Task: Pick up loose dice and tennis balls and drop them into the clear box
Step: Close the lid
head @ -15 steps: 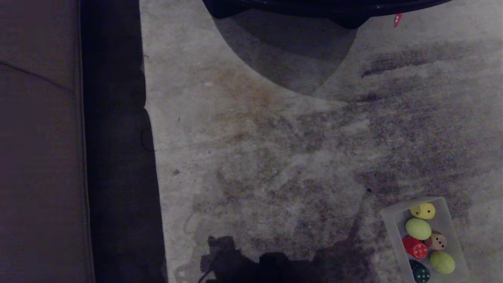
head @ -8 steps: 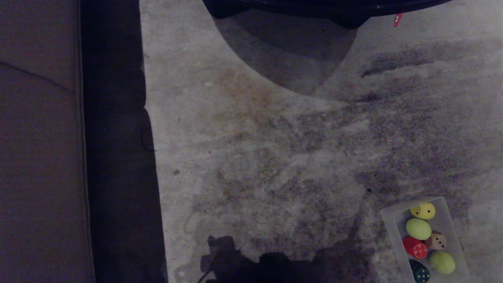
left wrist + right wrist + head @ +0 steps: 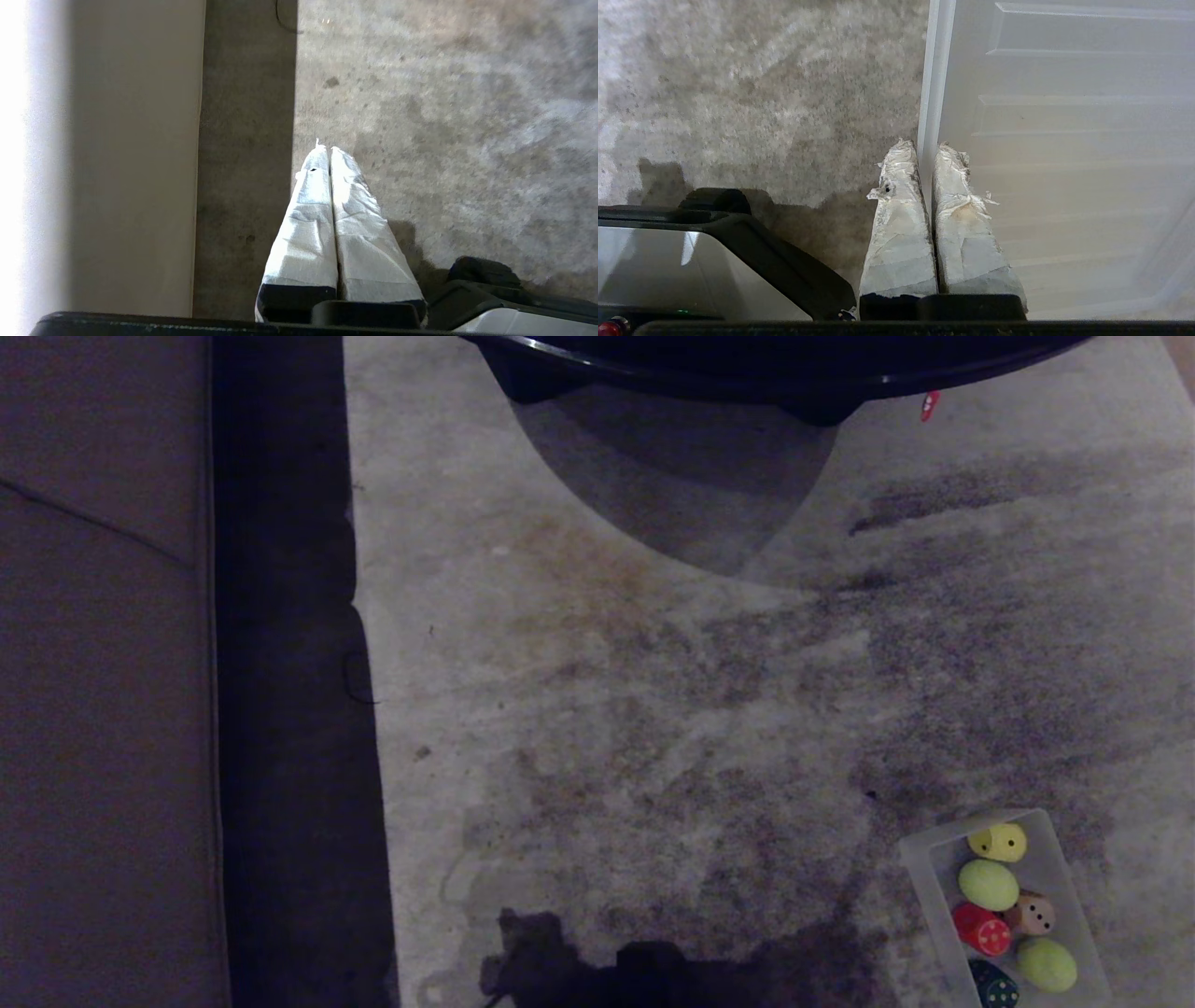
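Stained grey carpet (image 3: 653, 709) fills the scene. Below the right gripper (image 3: 926, 154), whose taped fingers are pressed together on nothing, lies a ribbed translucent lid (image 3: 1064, 140). The left gripper (image 3: 325, 151) hangs empty, fingers together. The clear box (image 3: 920, 859), visible only from the head camera, holds two tennis balls (image 3: 989, 884) and four dice (image 3: 981, 929).

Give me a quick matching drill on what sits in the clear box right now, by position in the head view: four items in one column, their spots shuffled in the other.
Items:
1. yellow die
2. red die
3. beige die
4. dark green die

Spots in the clear box:
A. nearest end, at the picture's bottom edge
B. far end, top of the box
C. middle, on the left wall's side
D. middle, on the right side, between the two tennis balls

Pairs: 1-B, 2-C, 3-D, 4-A
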Robot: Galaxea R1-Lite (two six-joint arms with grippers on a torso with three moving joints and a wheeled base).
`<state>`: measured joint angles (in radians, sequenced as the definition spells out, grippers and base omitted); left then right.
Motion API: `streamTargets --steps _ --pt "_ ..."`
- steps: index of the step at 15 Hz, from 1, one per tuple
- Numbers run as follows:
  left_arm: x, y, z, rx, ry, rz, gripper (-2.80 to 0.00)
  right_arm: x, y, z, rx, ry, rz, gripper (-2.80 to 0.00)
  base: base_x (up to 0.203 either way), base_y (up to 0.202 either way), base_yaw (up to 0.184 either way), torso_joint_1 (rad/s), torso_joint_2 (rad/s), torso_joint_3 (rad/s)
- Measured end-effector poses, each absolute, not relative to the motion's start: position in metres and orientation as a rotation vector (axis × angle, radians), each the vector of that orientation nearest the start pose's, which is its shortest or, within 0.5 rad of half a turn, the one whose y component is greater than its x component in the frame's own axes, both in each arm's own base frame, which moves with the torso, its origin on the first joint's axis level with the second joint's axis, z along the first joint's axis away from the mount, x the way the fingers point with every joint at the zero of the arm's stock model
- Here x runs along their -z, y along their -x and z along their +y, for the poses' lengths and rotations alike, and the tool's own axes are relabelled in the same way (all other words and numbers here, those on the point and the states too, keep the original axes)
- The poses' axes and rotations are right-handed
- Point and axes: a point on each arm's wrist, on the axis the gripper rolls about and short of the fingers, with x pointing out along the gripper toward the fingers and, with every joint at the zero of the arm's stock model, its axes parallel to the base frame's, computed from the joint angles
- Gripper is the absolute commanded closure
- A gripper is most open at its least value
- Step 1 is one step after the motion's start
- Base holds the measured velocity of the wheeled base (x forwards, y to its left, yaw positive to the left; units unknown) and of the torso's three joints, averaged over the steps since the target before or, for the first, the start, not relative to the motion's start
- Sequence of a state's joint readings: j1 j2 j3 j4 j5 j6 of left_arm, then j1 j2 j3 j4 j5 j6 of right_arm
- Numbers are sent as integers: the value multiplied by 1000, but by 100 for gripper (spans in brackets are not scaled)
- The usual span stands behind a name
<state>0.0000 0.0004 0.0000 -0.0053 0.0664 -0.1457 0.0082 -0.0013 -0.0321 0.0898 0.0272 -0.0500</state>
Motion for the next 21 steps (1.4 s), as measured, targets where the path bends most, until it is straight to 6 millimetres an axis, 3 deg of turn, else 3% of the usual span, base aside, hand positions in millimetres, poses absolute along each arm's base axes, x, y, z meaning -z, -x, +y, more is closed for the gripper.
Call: streamTargets --steps 11,21 --pt "-76 23 2 -67 146 -10 0 -75 26 0 -36 49 56 0 0 0 0 2 2 194" --pt "-76 23 1 -65 143 -10 0 -75 26 0 -37 49 56 0 -7 0 1 1 2 16"
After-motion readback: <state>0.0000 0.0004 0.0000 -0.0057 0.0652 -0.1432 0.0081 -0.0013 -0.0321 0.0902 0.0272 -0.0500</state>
